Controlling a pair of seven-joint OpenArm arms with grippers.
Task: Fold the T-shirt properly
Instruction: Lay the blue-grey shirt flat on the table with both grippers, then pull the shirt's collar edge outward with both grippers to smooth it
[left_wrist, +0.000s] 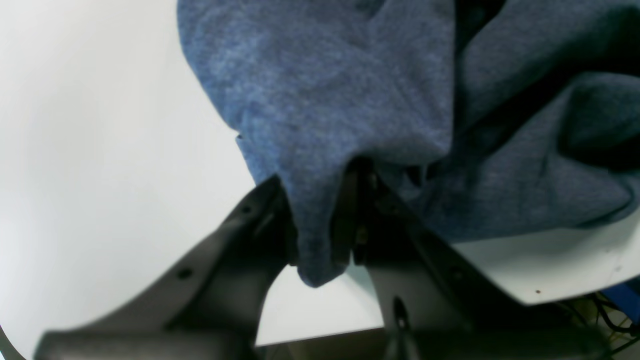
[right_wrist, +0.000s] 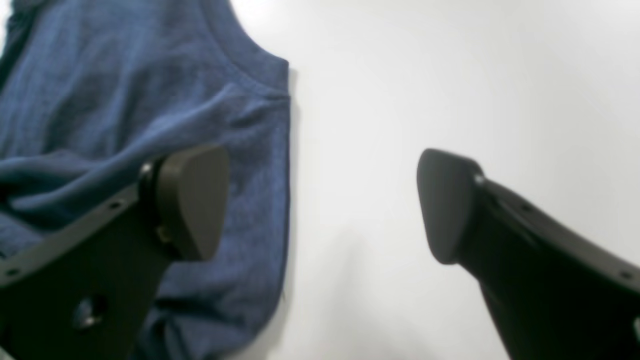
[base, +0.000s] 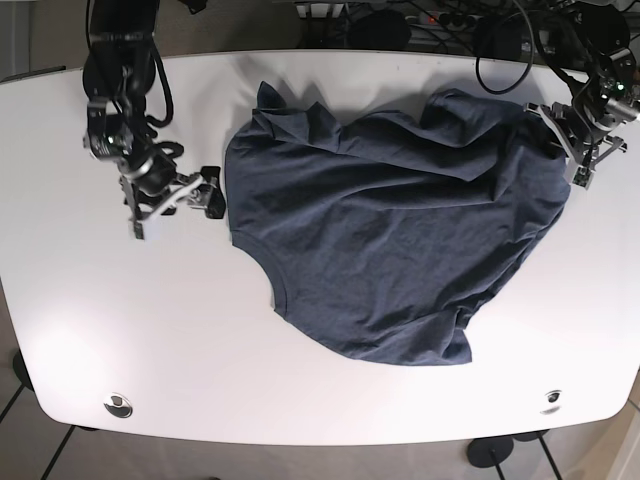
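Your left claw (left_wrist: 320, 240) is half buried in the bunched blue T-shirt (base: 390, 250) it pinches, which sprawls diagonally across the white worktop (base: 150, 330), while your right claw (right_wrist: 320, 205) gapes empty beside it.

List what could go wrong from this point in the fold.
1. The left gripper is shut on the T-shirt near the table edge; a pull outward could drag cloth over the side.
2. The right gripper is open with one finger over the shirt's edge and holds nothing, so that side could slide if the left pulls.
3. The shirt lies bunched and wrinkled; folding now may trap creases.
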